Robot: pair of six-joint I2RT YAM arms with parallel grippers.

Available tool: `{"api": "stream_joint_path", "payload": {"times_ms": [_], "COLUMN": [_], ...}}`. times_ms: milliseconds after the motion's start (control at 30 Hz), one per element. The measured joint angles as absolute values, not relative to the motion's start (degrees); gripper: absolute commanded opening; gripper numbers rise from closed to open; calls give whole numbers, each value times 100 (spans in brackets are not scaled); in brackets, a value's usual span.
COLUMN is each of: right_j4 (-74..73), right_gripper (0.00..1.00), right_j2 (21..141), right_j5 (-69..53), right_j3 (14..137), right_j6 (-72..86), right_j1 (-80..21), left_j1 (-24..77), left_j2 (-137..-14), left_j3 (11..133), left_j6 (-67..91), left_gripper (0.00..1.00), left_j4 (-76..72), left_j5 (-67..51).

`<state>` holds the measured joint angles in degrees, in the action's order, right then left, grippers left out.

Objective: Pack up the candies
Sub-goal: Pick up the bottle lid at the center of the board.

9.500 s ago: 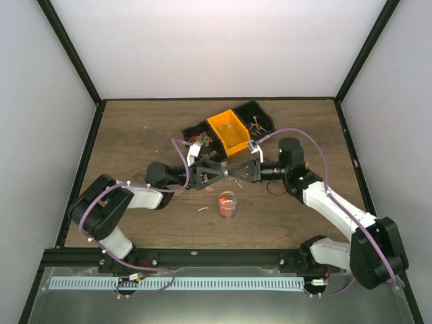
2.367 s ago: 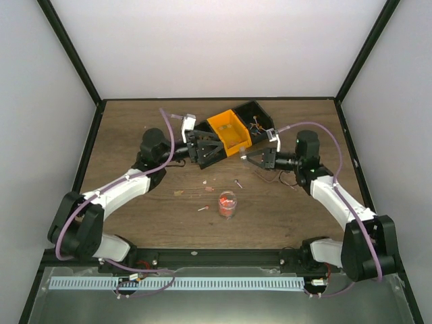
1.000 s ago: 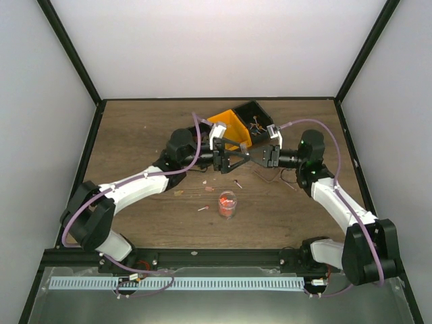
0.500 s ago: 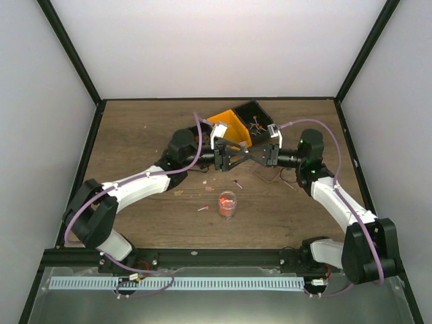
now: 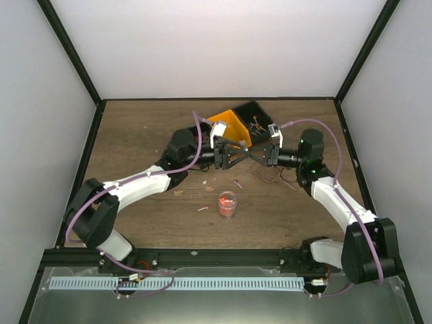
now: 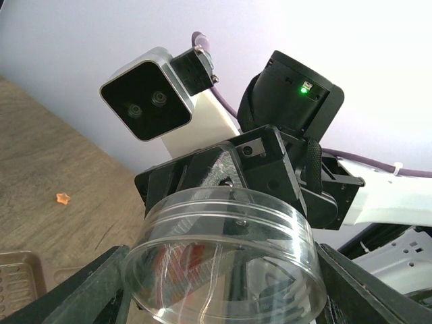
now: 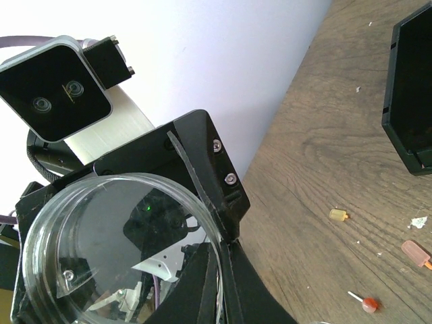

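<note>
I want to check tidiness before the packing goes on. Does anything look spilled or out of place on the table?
Yes. A few candies lie loose on the table, outside the clear cup and the bins. They look spilled, scattered between cup and bins.

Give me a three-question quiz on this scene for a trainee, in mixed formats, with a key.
1. Multiple choice: what is held up in the air between the two arms? A) an orange bin B) a clear round lid C) a spoon
2. True or false: the small clear cup with red candies in it stands on the table, nearer the arm bases than the lid.
3. Fill in: the ___ gripper pinches the lid's rim with shut jaws.
Key: 1 B; 2 true; 3 the right gripper.
</note>
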<state>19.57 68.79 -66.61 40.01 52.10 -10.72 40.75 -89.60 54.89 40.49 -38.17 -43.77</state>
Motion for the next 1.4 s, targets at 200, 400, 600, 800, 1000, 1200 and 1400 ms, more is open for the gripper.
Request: {"api": "stream_joint_path", "payload": {"times_ms": [200, 400, 600, 800, 1000, 1200, 1400], "right_j4": [1977, 2027, 2165, 2327, 2401, 2482, 2460], "right_gripper": [4, 1, 1, 1, 1, 1, 1], "right_j2": [6912, 6952, 7004, 7067, 7102, 7129, 7131], "right_j5": [-6663, -6705, -6740, -6775, -6814, -6853, -6860], "right_j3": [4001, 4001, 4001, 4001, 4001, 4001, 4001], "right_j6": [5225, 5264, 5391, 5516, 5583, 5625, 5616], "right_j1": [-1070, -1068, -1063, -1063, -1061, -1059, -1057], "left_j1": [4064, 4051, 4045, 4042, 4034, 4014, 4010], "left_j2": [-8982, -8986, -9030, -9030, -9032, -9039, -9089], "left_j3": [5489, 5489, 5489, 5489, 5492, 5492, 5500], "left_j6": [4053, 4053, 4143, 4171, 4152, 4152, 4150], "left_gripper": [56, 75, 87, 86, 80, 76, 73], "left_j4": [-3835, -3837, -4005, -4077, -4058, -4051, -4069], "left_j5": [-4388, -4423, -4530, -4552, -4554, -4556, -4550]}}
